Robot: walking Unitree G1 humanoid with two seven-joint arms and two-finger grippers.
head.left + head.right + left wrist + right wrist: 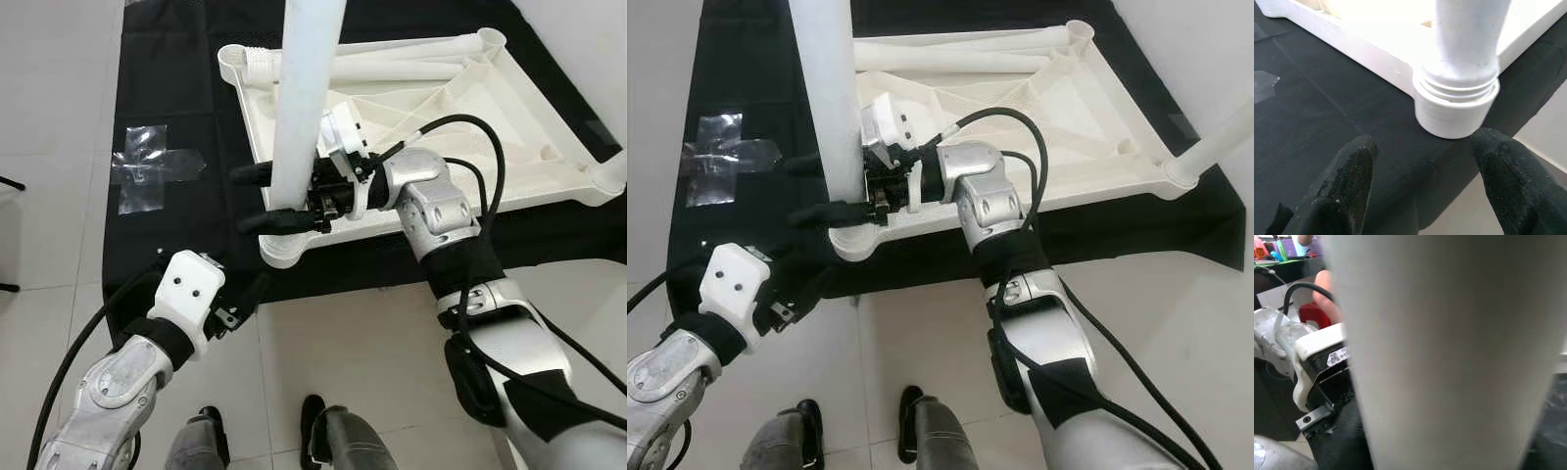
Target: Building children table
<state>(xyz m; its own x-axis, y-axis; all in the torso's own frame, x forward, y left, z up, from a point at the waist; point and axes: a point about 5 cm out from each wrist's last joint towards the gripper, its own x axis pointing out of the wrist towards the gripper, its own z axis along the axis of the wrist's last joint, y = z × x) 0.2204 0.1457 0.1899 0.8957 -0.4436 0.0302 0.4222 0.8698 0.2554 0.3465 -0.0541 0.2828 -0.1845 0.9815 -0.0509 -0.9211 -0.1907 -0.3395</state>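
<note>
The white table top (470, 117) lies upside down on a black mat (176, 88). A white table leg (299, 108) stands upright in its near left corner socket (1454, 112), with threads showing above the collar. My right gripper (241, 201) reaches in from the right, low on the leg, with one black finger on each side, shut on it. The leg (1444, 352) is pressed close in the right wrist view. My left gripper (1430, 186) hovers open over the mat's front edge, just short of the socket, holding nothing.
Another leg (1215, 147) stands in the near right corner. Loose legs (392, 59) lie along the far side inside the table top. Clear tape (152, 166) is stuck on the mat at the left. White tiled floor (362, 333) and my feet (323, 431) are in front.
</note>
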